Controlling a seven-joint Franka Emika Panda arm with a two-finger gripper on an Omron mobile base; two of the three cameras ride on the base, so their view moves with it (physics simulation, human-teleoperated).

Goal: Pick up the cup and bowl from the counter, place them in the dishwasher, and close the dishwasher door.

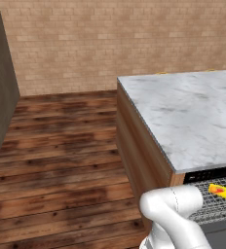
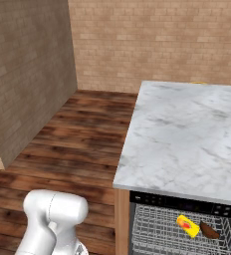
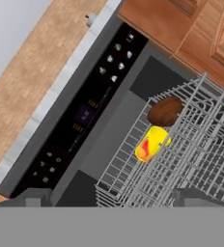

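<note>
The cup (image 3: 151, 144) lies in the dishwasher's wire rack (image 3: 191, 154), just ahead of the gripper (image 3: 109, 198), whose fingers stand spread and empty. The bowl (image 3: 165, 111) touches the cup's far end. With both stowed, the door remains: judged best, retreat clear of the rack before swinging it up.

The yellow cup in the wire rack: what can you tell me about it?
The cup is small, bright yellow and glossy like plastic, with an orange-red patch near one end. It lies tipped on its side on the grey wire rack of the open dishwasher, right beside the reddish-brown bowl. Nothing grips it.
</note>
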